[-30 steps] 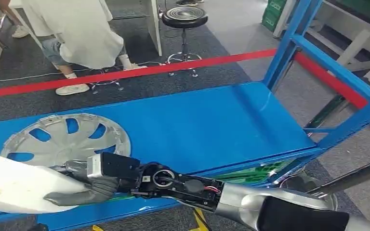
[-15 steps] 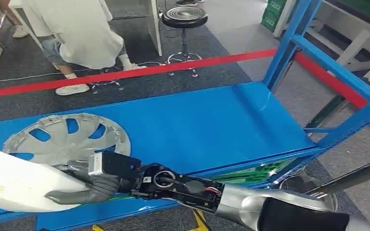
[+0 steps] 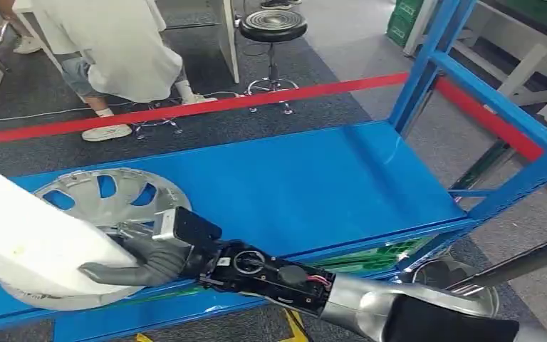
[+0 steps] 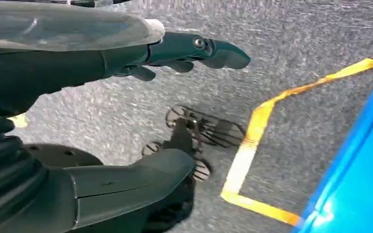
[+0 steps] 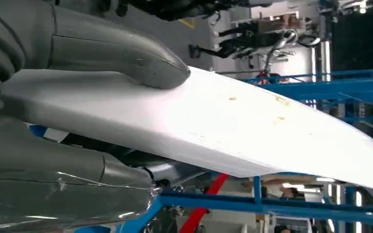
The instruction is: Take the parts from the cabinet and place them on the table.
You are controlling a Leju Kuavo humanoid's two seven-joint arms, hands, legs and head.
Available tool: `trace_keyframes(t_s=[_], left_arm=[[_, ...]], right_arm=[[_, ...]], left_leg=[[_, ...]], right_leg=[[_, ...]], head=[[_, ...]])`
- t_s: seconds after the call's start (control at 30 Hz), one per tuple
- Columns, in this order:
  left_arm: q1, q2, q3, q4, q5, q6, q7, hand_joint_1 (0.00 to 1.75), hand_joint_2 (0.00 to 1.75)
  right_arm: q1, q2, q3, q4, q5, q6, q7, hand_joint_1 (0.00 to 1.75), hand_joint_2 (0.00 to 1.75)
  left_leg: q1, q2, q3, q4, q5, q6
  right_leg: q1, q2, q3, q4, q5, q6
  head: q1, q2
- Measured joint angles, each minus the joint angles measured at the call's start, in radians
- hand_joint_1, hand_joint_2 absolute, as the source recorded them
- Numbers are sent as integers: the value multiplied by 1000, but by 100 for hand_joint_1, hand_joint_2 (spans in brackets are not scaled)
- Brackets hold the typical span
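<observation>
My right hand (image 3: pixel 149 260) reaches across the front of the blue cabinet shelf (image 3: pixel 313 185) and grips a long white curved part (image 3: pixel 35 235) at its near end. The part slants up toward the far left. In the right wrist view the thumb (image 5: pixel 126 58) presses on top of the white part (image 5: pixel 252 126), with the other fingers under it. A silver hubcap (image 3: pixel 114 196) lies on the shelf behind and beneath the white part, and its near rim shows below the part. My left hand (image 4: pixel 53 73) hangs over the floor with fingers spread, holding nothing.
A person in a white shirt (image 3: pixel 121 50) sits beyond the shelf at the back left, near a black stool (image 3: pixel 273 25). Red tape (image 3: pixel 256 100) crosses the floor. Blue cabinet posts (image 3: pixel 427 64) rise at the right. Yellow tape (image 4: pixel 252 141) marks the floor by the cabinet.
My right hand has risen and moved slightly right, tilting the white part's far end upward. The hubcap now shows more under and around the part.
</observation>
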Motion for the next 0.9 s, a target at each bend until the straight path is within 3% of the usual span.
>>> trace_keyframes(t_s=[0.37, 0.53, 0.77, 0.8, 0.83, 0.9], left_arm=[[15, 25, -41, 0, -34, 34, 76, 0, 175], [19, 35, -64, 0, -49, 77, 209, 0, 175], [22, 50, -84, 0, -50, 79, 214, 0, 175], [22, 50, -84, 0, -47, 79, 209, 0, 175], [23, 50, -86, 0, -46, 77, 203, 0, 175], [23, 51, -91, 0, -40, 74, 192, 0, 175]], right_arm=[[29, -4, -38, -33, -28, -16, -27, 175, 175], [41, -10, -50, -53, -37, -39, -31, 175, 175], [58, -18, -63, -83, -43, -49, -32, 175, 175], [60, -18, -64, -89, -45, -47, -33, 175, 175], [61, -19, -66, -90, -45, -42, -35, 175, 175], [63, -19, -69, -91, -45, -36, -39, 175, 175]], left_leg=[[0, 0, 0, 0, 0, 0], [-2, 0, 0, 3, -2, 2], [-7, -1, 0, -1, -6, 13], [10, -1, 10, -15, -1, 19], [7, -2, 16, -20, -1, 21], [6, -5, 17, -20, -2, 26]], right_leg=[[0, 0, 0, 0, 0, 0], [-4, 0, 1, -2, 0, 1], [-9, -1, 6, -7, -2, 12], [-8, -4, -3, -1, -11, 14], [-5, -5, -14, 38, -35, 14], [-8, -5, -97, 211, -113, 15]], head=[[0, 0], [-1, 0], [-5, 0], [-5, 0], [-1, 0], [11, 0]])
